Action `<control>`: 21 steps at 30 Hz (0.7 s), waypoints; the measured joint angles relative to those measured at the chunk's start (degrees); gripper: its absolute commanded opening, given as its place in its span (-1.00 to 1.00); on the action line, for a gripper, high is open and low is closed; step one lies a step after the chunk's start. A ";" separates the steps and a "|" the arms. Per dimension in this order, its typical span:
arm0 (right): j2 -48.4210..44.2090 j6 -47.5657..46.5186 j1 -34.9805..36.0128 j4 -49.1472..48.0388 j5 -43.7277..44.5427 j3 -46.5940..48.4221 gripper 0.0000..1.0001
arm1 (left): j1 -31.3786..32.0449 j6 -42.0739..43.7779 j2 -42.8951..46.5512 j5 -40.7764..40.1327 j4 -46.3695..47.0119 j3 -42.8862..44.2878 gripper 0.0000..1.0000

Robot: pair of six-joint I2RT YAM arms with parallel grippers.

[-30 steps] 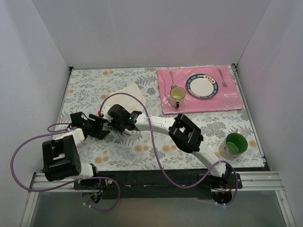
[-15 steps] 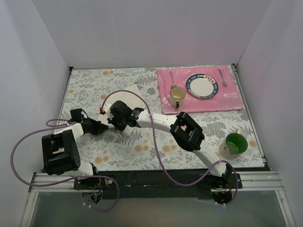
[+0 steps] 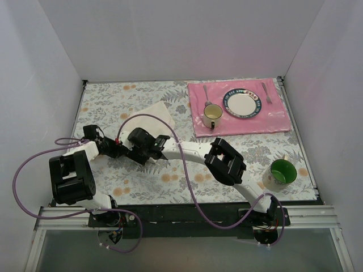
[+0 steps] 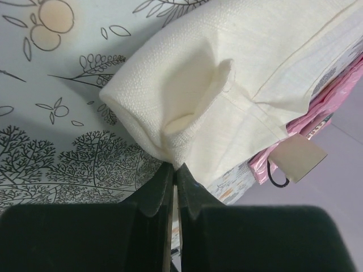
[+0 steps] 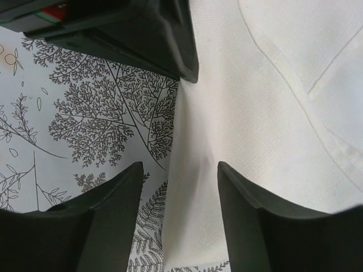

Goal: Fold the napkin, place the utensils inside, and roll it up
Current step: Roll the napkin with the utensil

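Left gripper (image 4: 174,168) now pinching napkin (image 4: 255,68) corner; right gripper (image 5: 180,170) released, straddling it.

The table (image 3: 142,190) carries a printed covering of grey foliage and orange blossoms on a pale ground. It extends on all sides beneath the left gripper (image 4: 174,169) and the right gripper (image 5: 180,170).

Three plain white walls enclose the table:
- The left wall (image 3: 34,85) stands near the left gripper's outer side.
- The rear wall (image 3: 181,39) lies well beyond both grippers.
- The right wall (image 3: 334,113) stands well apart, on the right gripper's side.

Behind the grippers, a metal rail (image 3: 312,218) runs along the near table edge. Lighting is even and diffuse, and shadows are soft.
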State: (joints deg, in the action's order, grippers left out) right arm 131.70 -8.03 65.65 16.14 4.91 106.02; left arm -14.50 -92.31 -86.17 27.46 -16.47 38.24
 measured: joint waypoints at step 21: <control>4.76 -11.91 4.04 -10.75 17.18 0.00 0.12 | -0.76 0.07 -0.79 2.32 -2.75 1.60 -1.00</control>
State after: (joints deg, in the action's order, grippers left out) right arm 136.46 -19.94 69.69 5.39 22.09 106.02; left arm -15.27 -92.25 -86.96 29.78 -19.22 39.83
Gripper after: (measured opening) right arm 0.523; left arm 0.019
